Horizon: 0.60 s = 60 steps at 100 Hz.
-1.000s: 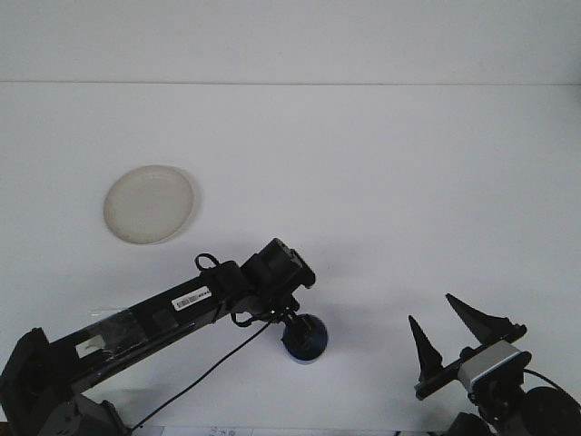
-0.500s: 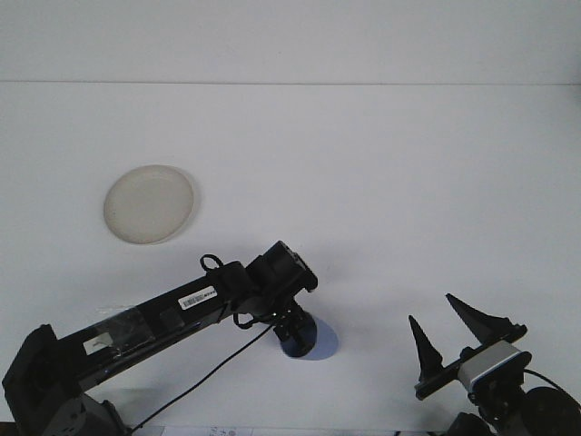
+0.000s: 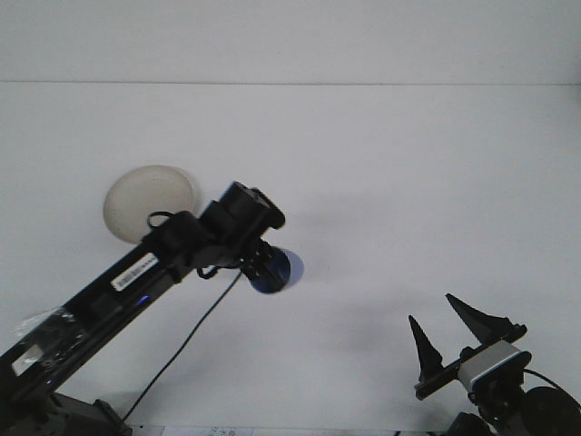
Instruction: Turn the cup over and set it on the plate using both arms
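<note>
My left gripper (image 3: 265, 268) is shut on a small blue cup (image 3: 275, 270) and holds it in the air above the table, tilted on its side with the mouth turned to the right. The translucent white plate (image 3: 145, 196) lies at the left of the table, partly hidden behind the left arm's wrist. At the bottom right my right gripper (image 3: 445, 332) stands open with its two black fingers pointing up and nothing between them.
The left arm (image 3: 127, 277) runs diagonally from the bottom left corner up to the cup, with a black cable (image 3: 186, 350) hanging below it. A grey camera block (image 3: 490, 365) sits on the right wrist.
The left arm has lifted the blue cup off the table and carried it up and to the left, toward the plate, tipping it sideways. The right gripper has stayed still.
</note>
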Available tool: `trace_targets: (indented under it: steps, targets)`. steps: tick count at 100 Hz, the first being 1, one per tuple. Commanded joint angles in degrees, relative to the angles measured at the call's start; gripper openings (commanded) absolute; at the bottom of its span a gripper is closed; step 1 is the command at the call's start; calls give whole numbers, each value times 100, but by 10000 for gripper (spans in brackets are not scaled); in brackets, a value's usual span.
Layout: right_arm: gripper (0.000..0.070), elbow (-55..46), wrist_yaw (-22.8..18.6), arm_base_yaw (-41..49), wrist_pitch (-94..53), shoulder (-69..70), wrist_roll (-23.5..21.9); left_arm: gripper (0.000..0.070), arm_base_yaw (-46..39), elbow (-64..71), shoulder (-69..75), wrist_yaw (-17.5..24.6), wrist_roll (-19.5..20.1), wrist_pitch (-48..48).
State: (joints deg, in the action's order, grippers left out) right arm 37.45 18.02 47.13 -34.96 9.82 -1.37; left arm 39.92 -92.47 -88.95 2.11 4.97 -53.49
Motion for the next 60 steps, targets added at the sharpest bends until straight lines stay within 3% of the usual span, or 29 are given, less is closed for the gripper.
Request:
trace_targets:
  steps: [1, 16, 39, 50, 60]
  targets:
    - [478, 37, 7, 42, 46, -11, -57, 6, -361, -291, 153, -208, 63, -66]
    - [478, 37, 4, 42, 70, -11, -57, 6, -1611, -627, 278, -715, 46, -225]
    - [478, 37, 4, 42, 66, -9, -59, 6, -3403, -649, -87, -625, -243, 343]
    - [478, 37, 2, 42, 61, -9, -79, 6, -3928, -649, -511, -267, -339, 358]
    - [478, 37, 2, 42, 63, -9, -81, 7, -4188, -649, -905, -245, -343, 365]
